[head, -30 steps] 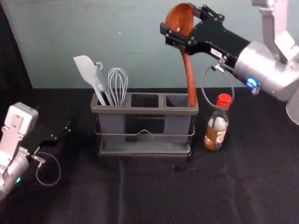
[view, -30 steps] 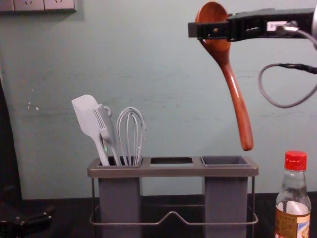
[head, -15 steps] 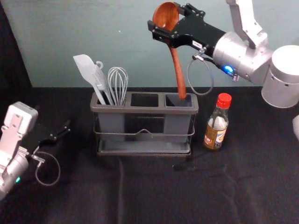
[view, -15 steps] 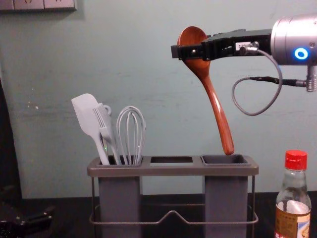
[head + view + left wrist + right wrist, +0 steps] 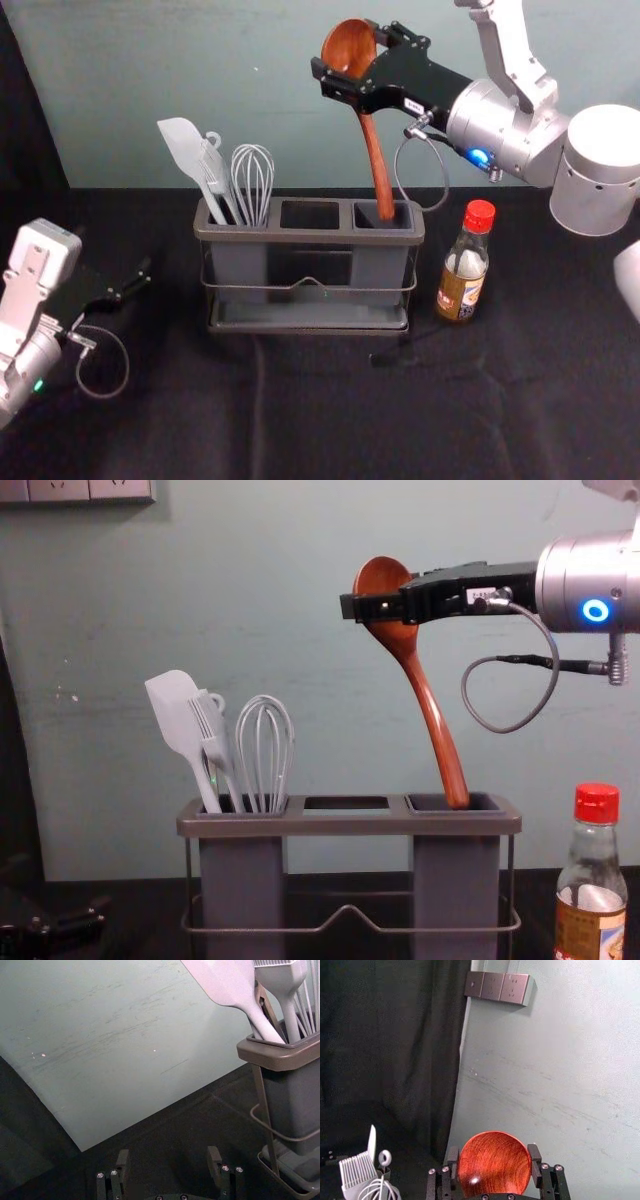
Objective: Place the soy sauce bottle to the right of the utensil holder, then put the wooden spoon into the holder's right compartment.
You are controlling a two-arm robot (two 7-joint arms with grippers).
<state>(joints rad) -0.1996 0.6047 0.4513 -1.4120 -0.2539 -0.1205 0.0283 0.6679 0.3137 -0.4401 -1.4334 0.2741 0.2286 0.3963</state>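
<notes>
Gripping the wooden spoon by its bowl, the jaws of the right gripper have closed in on it from both sides, the handle slanting down below them. Beneath the jaws, the handle's tip shows at the mouth of the holder's right compartment, seemingly just inside; how deep, I cannot tell. The soy sauce bottle stands upright lower than those jaws and to their right, just beside the utensil holder, so that half of the job looks done. The spoon half is well along: what remains, I judge, is lowering the jaws until the handle sits deep enough, then spreading them to let go. The left gripper idles left of the holder, its jaws wide with nothing between them.
</notes>
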